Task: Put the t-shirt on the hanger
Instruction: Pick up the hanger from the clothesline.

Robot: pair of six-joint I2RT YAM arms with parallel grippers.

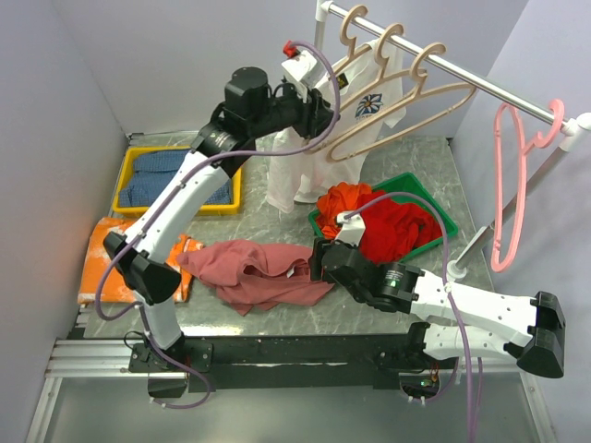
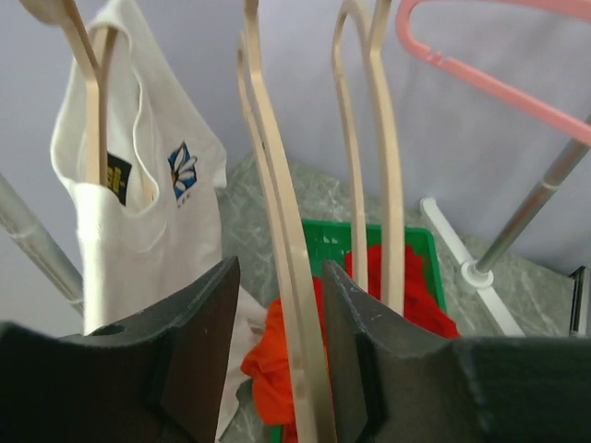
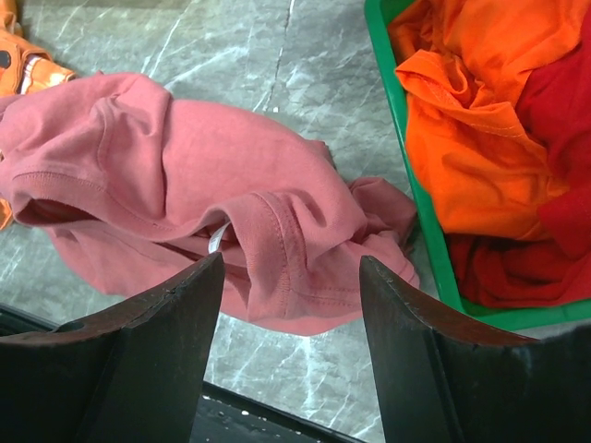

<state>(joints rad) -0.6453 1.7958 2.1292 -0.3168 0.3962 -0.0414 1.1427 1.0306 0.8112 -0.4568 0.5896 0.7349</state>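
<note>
No legible text in any view.
White t-shirt [image 2: 138,240]: blue-and-white flower logo [image 2: 182,171] with tiny print beneath it, too small to read; black neck label [image 2: 116,173] with yellow marks, unreadable.

Left wrist view: you see the hanger [image 2: 261,138] cut off at the top edge, its lower frame hidden behind the left pincer [image 2: 277,272]. Top view: the left pincer covers the t-shirt [image 1: 249,272] edge.
</note>
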